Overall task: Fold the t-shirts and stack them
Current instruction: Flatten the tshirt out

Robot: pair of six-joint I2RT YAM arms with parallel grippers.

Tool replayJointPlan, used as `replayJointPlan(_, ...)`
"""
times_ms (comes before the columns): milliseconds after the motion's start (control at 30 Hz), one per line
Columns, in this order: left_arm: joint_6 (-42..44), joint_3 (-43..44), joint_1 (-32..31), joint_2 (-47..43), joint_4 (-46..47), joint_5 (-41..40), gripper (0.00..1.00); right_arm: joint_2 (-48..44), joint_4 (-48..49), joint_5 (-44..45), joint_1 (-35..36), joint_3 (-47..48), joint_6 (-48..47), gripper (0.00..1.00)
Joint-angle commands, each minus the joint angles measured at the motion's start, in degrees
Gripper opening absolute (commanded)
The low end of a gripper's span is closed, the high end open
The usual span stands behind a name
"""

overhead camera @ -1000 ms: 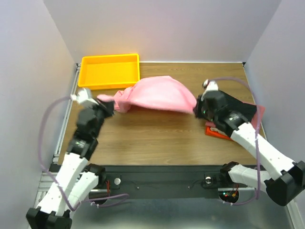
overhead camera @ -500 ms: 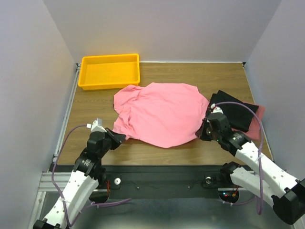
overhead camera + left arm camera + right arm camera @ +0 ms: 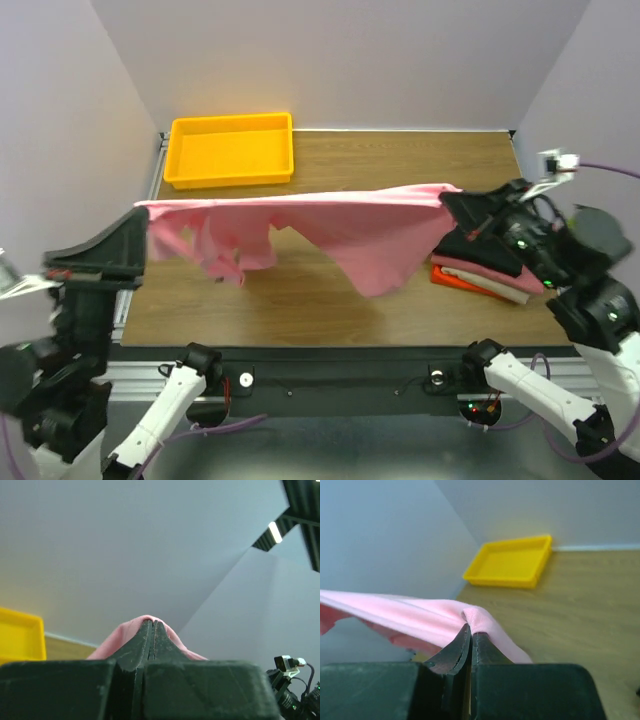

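Left gripper [image 3: 143, 212] and right gripper [image 3: 450, 197] each clamp the pink shirt [image 3: 340, 225], stretched aloft nearside of the tray [image 3: 230, 178].

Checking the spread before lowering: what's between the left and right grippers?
Only the pink shirt, strung between left gripper and right gripper above the table, its top edge nearly straight; top external view.

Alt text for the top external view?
A large pink cloth shirt hangs stretched aloft between the left end effector and right end effector, over a wooden table. Yellow plastic tray far left; stack of folded shirts at right.
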Motion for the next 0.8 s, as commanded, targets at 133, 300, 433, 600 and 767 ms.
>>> replayJointPlan(133, 11.2, 26.3, 0.8, 11.0, 1.7, 12.0, 0.0, 0.6, 0.2, -11.6, -0.1, 18.0, -4.9, 0.0)
replayJointPlan(300, 14.5, 33.3, 1.9, 16.4, 1.1, 16.0, 0.0, 1.3, 0.0, -7.6, -0.1, 20.8, -6.1, 0.0)
replayJointPlan(433, 17.8, 31.6, 1.9, 21.2, 0.9, 11.6, 0.0, 4.1, -0.4, 4.1, -0.1, 17.9, -7.0, 0.0)
replayJointPlan(600, 22.7, 18.2, 1.9, 30.8, 5.2, -2.7, 0.0, 13.5, -0.3, 27.9, -0.1, 7.1, -5.9, 0.0)
replayJointPlan(767, 29.3, 3.8, 3.4, 45.7, 17.7, -1.0, 0.0, 29.1, 1.9, 39.7, -0.6, -1.7, -2.7, 0.01)
